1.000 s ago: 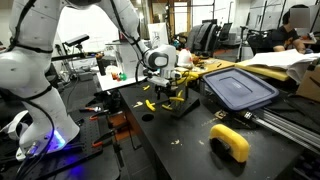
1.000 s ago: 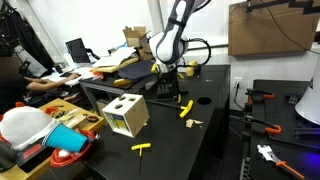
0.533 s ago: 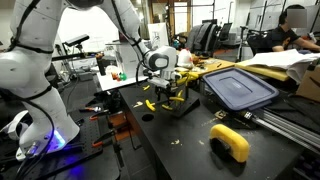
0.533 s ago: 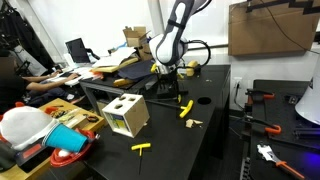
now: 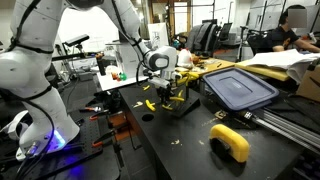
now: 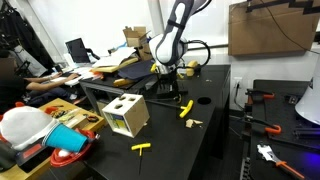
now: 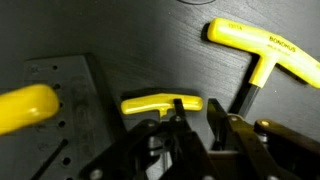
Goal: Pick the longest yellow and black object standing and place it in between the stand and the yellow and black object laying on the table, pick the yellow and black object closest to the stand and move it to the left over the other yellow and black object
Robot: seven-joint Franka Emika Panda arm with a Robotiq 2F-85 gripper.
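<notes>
In the wrist view a grey drilled stand [image 7: 62,100] is on the left, with a blurred yellow handle [image 7: 25,108] standing in it. A yellow T-handle key with a black shaft [image 7: 160,103] lies just ahead of my gripper [image 7: 196,122], its shaft against the left finger [image 7: 177,125]. The jaws are partly drawn in, with a dark gap between them. A second yellow and black key [image 7: 265,45] lies flat on the table to the upper right. In both exterior views the gripper [image 5: 170,88] [image 6: 165,80] hangs low beside the stand [image 5: 182,104] [image 6: 163,93].
A blue bin lid [image 5: 238,88] and a yellow tool [image 5: 230,141] lie past the stand. A wooden cube box [image 6: 127,115], a loose yellow T-key [image 6: 141,148] and another yellow key [image 6: 185,108] lie on the black table. Red tools [image 6: 262,97] lie off to the side of the table.
The arm has stayed in place beside the stand. No earlier wrist view is given, and the exterior views show no visible shift of the keys.
</notes>
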